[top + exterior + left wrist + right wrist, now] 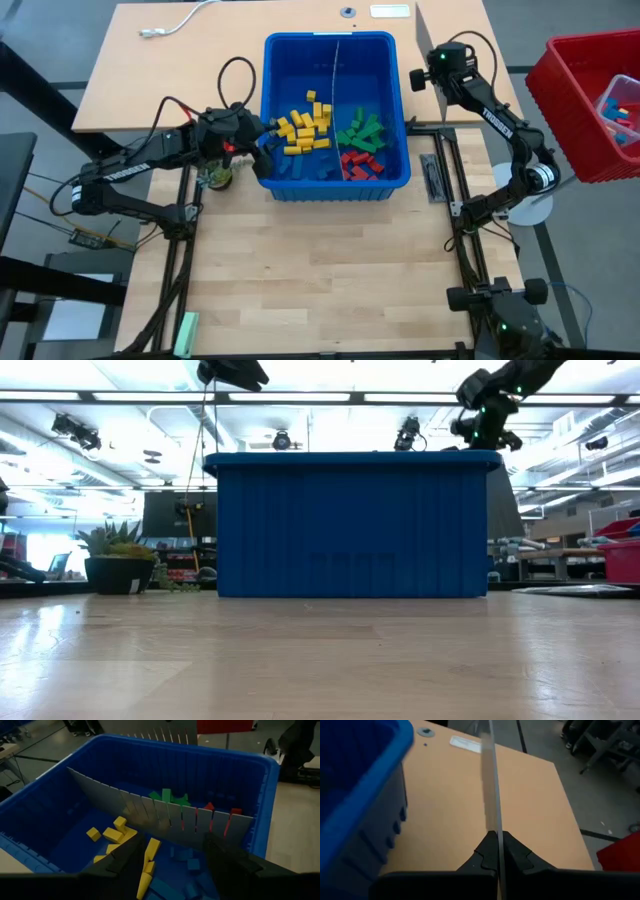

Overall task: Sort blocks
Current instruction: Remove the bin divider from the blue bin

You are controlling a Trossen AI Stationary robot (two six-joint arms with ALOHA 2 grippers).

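Blue plastic bin [268,110] is seen at table centre, holding the blocks [305,125] — yellow heaped left, green and red right, blue along the near wall, parted by a grey ridged divider [165,815]. The left gripper [172,862] is held over the bin's left rim, fingers spread, nothing grasped. The right gripper [498,851] is moving beyond the bin's far-right corner — clenched on a thin grey panel [492,785].
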